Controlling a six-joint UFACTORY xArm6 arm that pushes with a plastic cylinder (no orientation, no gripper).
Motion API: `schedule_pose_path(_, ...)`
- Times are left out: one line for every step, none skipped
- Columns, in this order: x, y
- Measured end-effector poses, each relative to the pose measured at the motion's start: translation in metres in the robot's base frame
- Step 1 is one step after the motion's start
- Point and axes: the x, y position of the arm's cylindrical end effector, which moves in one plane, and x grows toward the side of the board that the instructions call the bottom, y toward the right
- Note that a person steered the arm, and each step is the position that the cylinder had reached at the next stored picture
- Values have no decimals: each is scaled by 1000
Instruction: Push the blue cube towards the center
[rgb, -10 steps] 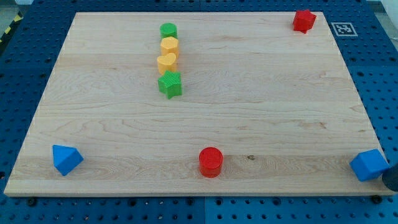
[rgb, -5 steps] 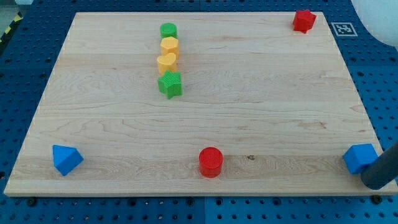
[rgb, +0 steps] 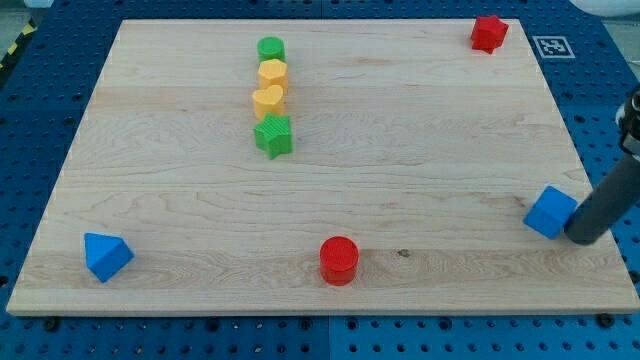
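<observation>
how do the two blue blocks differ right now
The blue cube sits at the board's right edge with my tip right beside it on the view's right; the blue triangular block sits alone near the bottom left corner, far from my tip. The cube shows square faces, the other block a wedge-like, pointed form. Both are the same blue and similar in size.

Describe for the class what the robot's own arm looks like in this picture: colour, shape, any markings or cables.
Mostly the rod shows: a straight, smooth, dark grey-black cylinder, running from the view's right edge down to my tip. No markings, labels or cables are visible on it.
</observation>
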Motion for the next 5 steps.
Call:
schedule_pose_path(-21,-11)
schedule_pose_path(-23,-21)
schedule_pose_path(-23,-45)
schedule_pose_path(-24,-56)
schedule_pose_path(-27,-57)
